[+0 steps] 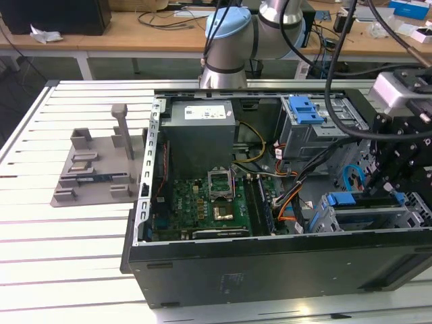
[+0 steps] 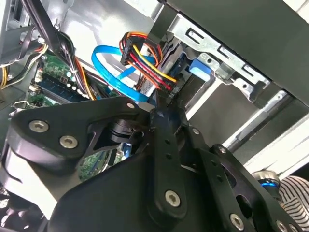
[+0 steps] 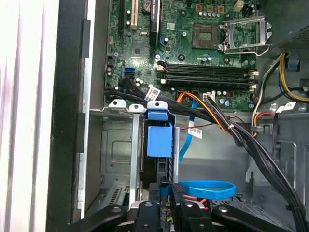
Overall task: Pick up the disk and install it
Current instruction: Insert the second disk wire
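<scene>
The gripper is reaching down into the open computer case at the drive bay end, and its fingers are sitting closed on the disk, which is standing on edge in the metal drive cage with its blue carrier bracket facing up. In the second wrist view the black fingers are meeting in a narrow point right at the rear of the drive, though the contact itself is partly hidden by the linkage.

Crowding the fingers are a looped blue data cable and a bundle of red, yellow and black power wires, both lying just beside the fingertips. A thick black cable harness is running past the cage. Beyond the fingers the green motherboard is lying flat, and further off the grey power supply is standing against the case wall
</scene>
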Robot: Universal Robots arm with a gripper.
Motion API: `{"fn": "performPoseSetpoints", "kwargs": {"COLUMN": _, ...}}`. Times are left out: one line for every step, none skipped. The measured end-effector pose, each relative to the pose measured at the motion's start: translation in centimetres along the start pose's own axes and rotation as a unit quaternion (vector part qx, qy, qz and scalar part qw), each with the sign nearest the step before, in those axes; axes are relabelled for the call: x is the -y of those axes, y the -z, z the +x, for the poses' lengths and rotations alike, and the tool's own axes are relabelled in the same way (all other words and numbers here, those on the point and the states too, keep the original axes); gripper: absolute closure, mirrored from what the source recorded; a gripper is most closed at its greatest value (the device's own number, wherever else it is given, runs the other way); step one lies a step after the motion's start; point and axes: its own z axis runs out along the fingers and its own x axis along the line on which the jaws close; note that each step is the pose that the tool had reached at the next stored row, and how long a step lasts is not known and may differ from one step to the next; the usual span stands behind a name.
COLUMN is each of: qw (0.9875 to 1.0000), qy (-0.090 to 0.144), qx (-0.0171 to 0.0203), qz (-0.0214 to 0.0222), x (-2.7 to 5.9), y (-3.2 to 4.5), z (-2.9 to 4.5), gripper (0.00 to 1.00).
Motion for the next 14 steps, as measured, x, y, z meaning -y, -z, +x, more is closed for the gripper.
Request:
{"fn": "performPoseSetpoints", "kwargs": {"qw": 1.0, "qy": 0.0, "qx": -0.0001, "qz": 0.0, "x": -0.02, "y": 0.48, "z": -0.03, "gripper": 0.76}}
{"fn": "performPoseSetpoints", "kwargs": {"qw": 1.0, "qy": 0.0, "qx": 0.0, "qz": 0.0, "x": -0.05, "y": 0.87, "z": -0.07, "gripper": 0.76}}
{"fn": "performPoseSetpoints", "kwargs": {"qw": 1.0, "qy": 0.0, "qx": 0.0, "qz": 0.0, "x": -0.08, "y": 1.51, "z": -0.21, "gripper": 0.76}}
{"fn": "performPoseSetpoints", "kwargs": {"qw": 1.0, "qy": 0.0, "qx": 0.0, "qz": 0.0, "x": -0.09, "y": 1.89, "z": -0.28, "gripper": 0.78}}
{"fn": "performPoseSetpoints", "kwargs": {"qw": 1.0, "qy": 0.0, "qx": 0.0, "qz": 0.0, "x": -0.1, "y": 2.19, "z": -0.34, "gripper": 0.89}}
{"fn": "performPoseSetpoints", "kwargs": {"qw": 1.0, "qy": 0.0, "qx": 0.0, "qz": 0.0, "x": -0.13, "y": 2.71, "z": -0.43, "gripper": 0.89}}
{"fn": "performPoseSetpoints", "kwargs": {"qw": 1.0, "qy": 0.0, "qx": 0.0, "qz": 0.0, "x": -0.17, "y": 3.6, "z": -0.52, "gripper": 0.89}}
{"fn": "performPoseSetpoints", "kwargs": {"qw": 1.0, "qy": 0.0, "qx": 0.0002, "qz": 0.0, "x": -0.18, "y": 3.84, "z": -0.52, "gripper": 0.89}}
{"fn": "performPoseSetpoints", "kwargs": {"qw": 1.0, "qy": 0.0, "qx": 0.0001, "qz": 0.0, "x": -0.18, "y": 3.85, "z": -0.52, "gripper": 0.89}}
{"fn": "performPoseSetpoints", "kwargs": {"qw": 1.0, "qy": 0.0, "qx": 0.0, "qz": 0.0, "x": -0.18, "y": 3.87, "z": -0.52, "gripper": 0.89}}
{"fn": "performPoseSetpoints", "kwargs": {"qw": 1.0, "qy": 0.0, "qx": 0.0, "qz": 0.0, "x": -0.18, "y": 3.87, "z": -0.52, "gripper": 0.89}}
{"fn": "performPoseSetpoints", "kwargs": {"qw": 1.0, "qy": 0.0, "qx": 0.0, "qz": 0.0, "x": -0.18, "y": 3.87, "z": -0.52, "gripper": 0.89}}
{"fn": "performPoseSetpoints", "kwargs": {"qw": 1.0, "qy": 0.0, "qx": 0.0, "qz": 0.0, "x": -0.18, "y": 3.87, "z": -0.52, "gripper": 0.89}}
{"fn": "performPoseSetpoints", "kwargs": {"qw": 1.0, "qy": 0.0, "qx": 0.0, "qz": 0.0, "x": -0.18, "y": 3.87, "z": -0.52, "gripper": 0.89}}
